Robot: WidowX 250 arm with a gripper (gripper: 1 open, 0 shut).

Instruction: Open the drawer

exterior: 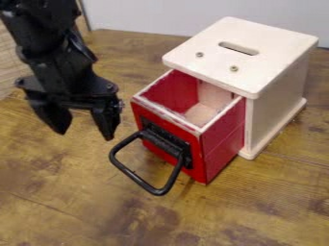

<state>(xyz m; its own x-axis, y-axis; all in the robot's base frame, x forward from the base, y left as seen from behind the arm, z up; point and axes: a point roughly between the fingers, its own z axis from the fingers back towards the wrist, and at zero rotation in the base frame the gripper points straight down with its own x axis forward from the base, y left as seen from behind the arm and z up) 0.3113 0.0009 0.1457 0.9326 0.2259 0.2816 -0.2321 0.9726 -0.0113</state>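
Observation:
The red drawer [193,130] sticks partway out of the cream-white cabinet [264,72], showing its pale wood interior [202,113]. Its large black loop handle [144,163] hangs down at the front and rests on the table. My black gripper [81,120] hovers just left of the drawer and above the handle, pointing steeply down. Its two fingers stand wide apart, open, with nothing between them. It touches neither the drawer nor the handle.
The cabinet has a slot [237,47] on top and stands on a wooden table [77,207]. A pale wall runs along the back. Bare wood lies in front of the drawer and to the left.

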